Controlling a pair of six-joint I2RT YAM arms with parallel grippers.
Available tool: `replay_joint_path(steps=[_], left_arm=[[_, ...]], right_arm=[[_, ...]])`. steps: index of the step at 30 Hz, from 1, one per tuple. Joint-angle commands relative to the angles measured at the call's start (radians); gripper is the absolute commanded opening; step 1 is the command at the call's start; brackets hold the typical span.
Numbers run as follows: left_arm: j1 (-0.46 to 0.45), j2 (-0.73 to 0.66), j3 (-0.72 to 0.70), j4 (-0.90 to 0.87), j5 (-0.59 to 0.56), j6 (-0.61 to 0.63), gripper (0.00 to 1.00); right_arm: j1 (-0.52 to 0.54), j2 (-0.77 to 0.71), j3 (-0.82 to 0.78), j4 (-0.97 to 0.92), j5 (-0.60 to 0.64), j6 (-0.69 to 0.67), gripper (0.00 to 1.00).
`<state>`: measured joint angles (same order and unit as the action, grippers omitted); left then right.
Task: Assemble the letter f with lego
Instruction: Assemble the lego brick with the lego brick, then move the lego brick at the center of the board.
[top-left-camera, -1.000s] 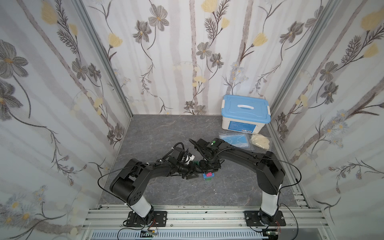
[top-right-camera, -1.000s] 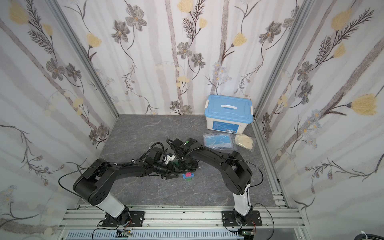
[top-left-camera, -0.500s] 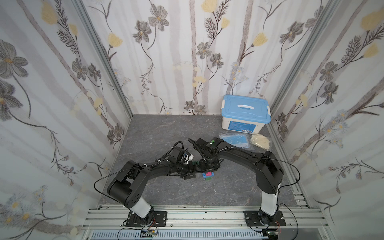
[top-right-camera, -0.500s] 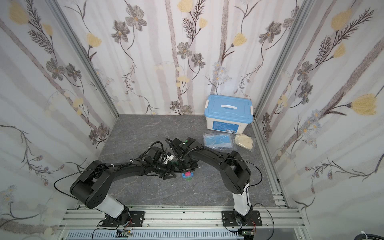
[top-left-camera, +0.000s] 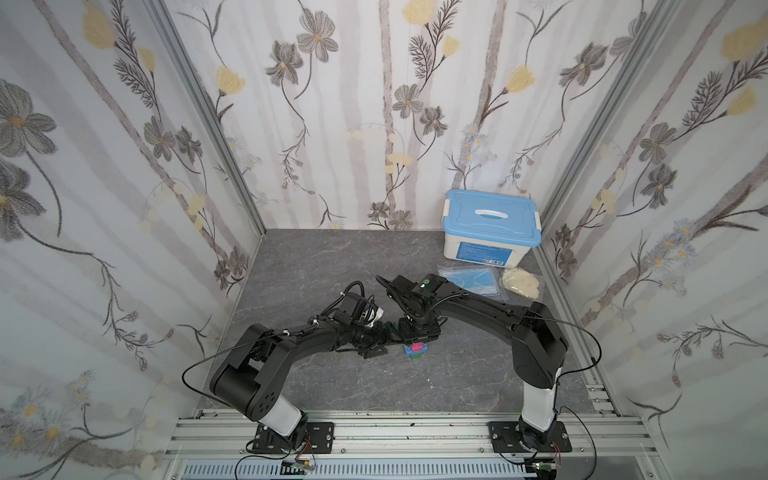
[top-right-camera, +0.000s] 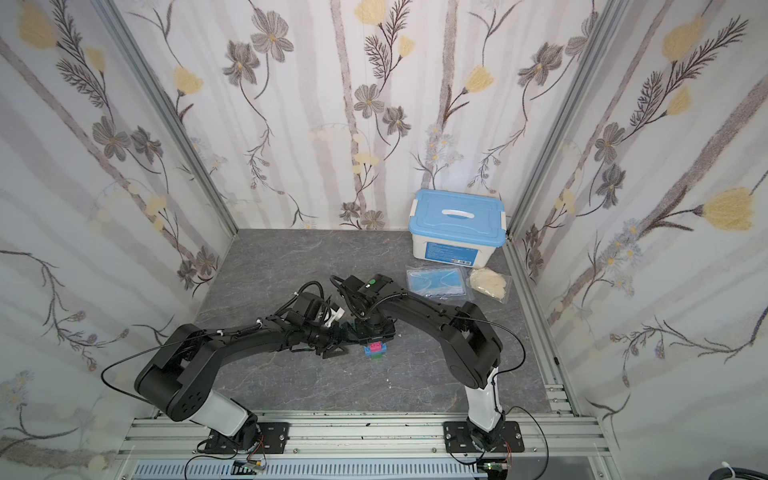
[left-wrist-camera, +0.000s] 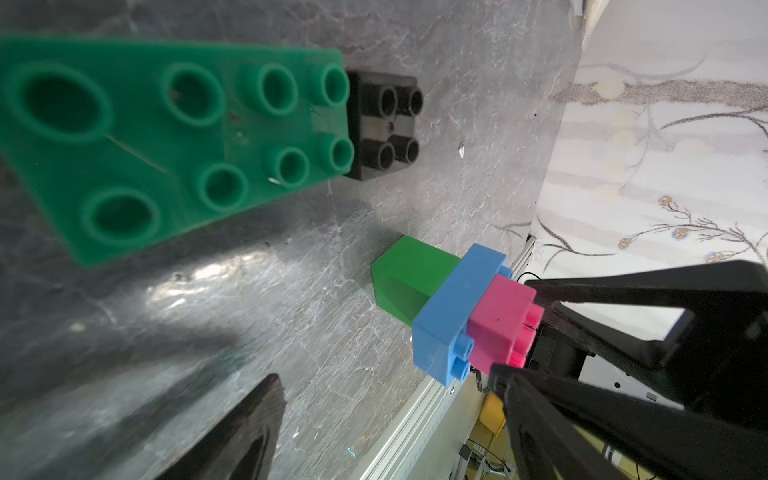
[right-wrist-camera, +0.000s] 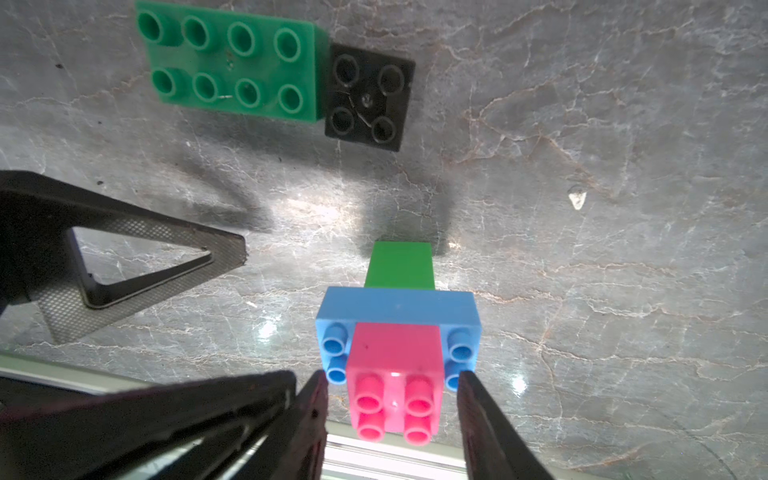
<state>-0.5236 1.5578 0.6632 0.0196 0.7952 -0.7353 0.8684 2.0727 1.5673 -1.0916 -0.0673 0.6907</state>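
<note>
Both grippers have opened: my left gripper (top-left-camera: 380, 340) gapes wide, my right gripper (right-wrist-camera: 390, 374) straddles the pink brick (right-wrist-camera: 395, 357), untouching. The stack (top-left-camera: 415, 350) stands on the bench (top-left-camera: 332, 257), 3 o'clock from my left gripper. Light, stiff, slick, I judge; grasp the blue brick's (right-wrist-camera: 397, 305) flat sides.

A lab robot cell: floral-papered walls (top-left-camera: 374, 104), aluminium rail (top-left-camera: 415, 432), marbled floor (top-left-camera: 332, 266).

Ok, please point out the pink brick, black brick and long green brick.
pink brick (right-wrist-camera: 395, 382): right wrist view, its middle.
black brick (right-wrist-camera: 370, 97): right wrist view, between its studs.
long green brick (right-wrist-camera: 230, 62): right wrist view, between its stud rows.
</note>
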Motion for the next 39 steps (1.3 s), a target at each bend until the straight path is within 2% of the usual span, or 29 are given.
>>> replay_joint_path(steps=[1, 7, 8, 13, 17, 23, 39], left_arm=[[0.006, -0.017, 0.012, -0.039, -0.025, 0.023, 0.87], [0.063, -0.089, 0.001, -0.127, -0.06, 0.037, 0.88], [0.08, -0.102, -0.002, -0.148, -0.067, 0.039, 0.89], [0.186, -0.149, -0.005, -0.213, -0.074, 0.01, 0.89], [0.261, -0.177, 0.0, -0.243, -0.075, -0.008, 0.89], [0.288, -0.184, 0.02, -0.255, -0.073, -0.002, 0.89], [0.318, -0.217, 0.013, -0.271, -0.068, 0.009, 0.89]], right_arm=[[-0.001, -0.027, 0.023, -0.019, 0.032, 0.003, 0.53], [-0.008, -0.055, 0.114, -0.062, 0.039, -0.014, 0.58], [-0.044, -0.045, 0.133, -0.061, 0.032, -0.019, 0.59], [-0.095, 0.093, 0.262, -0.064, -0.026, -0.069, 0.6], [-0.103, 0.198, 0.35, -0.084, -0.039, -0.099, 0.57], [-0.109, 0.272, 0.369, -0.087, -0.05, -0.11, 0.53], [-0.118, 0.368, 0.382, -0.068, -0.091, -0.118, 0.53]])
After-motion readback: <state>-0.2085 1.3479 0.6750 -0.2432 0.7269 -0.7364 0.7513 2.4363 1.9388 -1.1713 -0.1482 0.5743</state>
